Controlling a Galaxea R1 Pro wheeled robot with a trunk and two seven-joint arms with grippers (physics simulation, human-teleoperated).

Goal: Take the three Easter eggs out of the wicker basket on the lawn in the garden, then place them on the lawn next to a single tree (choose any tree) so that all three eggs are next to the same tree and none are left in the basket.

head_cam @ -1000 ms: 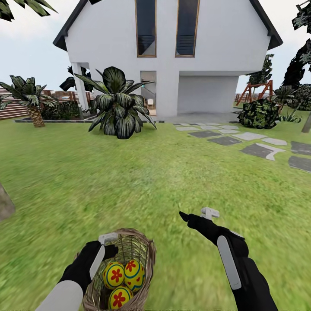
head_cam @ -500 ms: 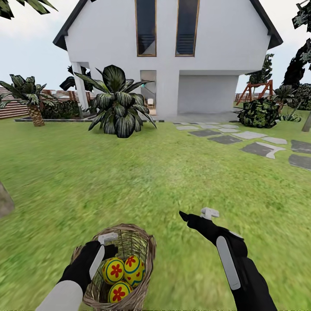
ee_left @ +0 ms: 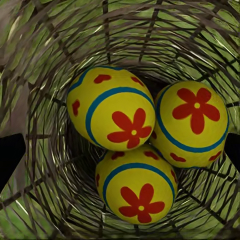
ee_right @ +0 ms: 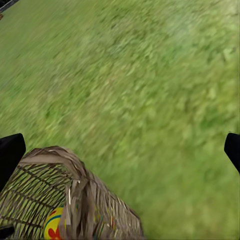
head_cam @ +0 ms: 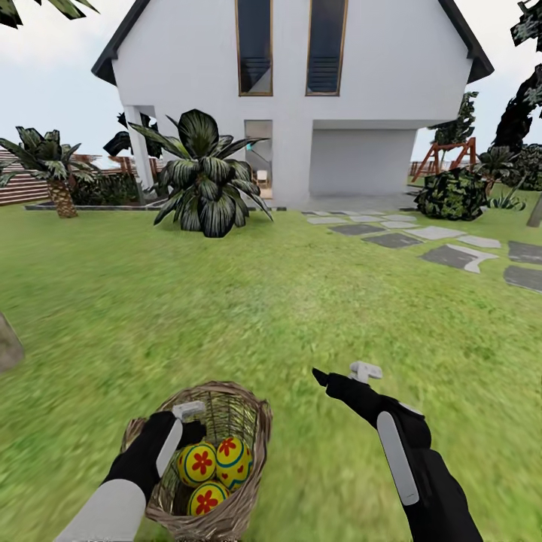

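Eggs (ee_left: 131, 150), all three, are seen lying close together in the bottom of the basket (head_cam: 248, 421), which stands on the lawn (head_cam: 248, 301) at the robot's lower left. The left gripper (head_cam: 184, 423) is held over the basket's mouth, its jaws spread and clear of the eggs. The right gripper (head_cam: 340, 374) is held over bare grass just right of the basket, jaws spread and nothing between them. Farther off, a broad-leaved plant (head_cam: 205, 181), a palm (head_cam: 53, 169), stepping stones (head_cam: 452, 256) and a white house (head_cam: 293, 90) are seen.
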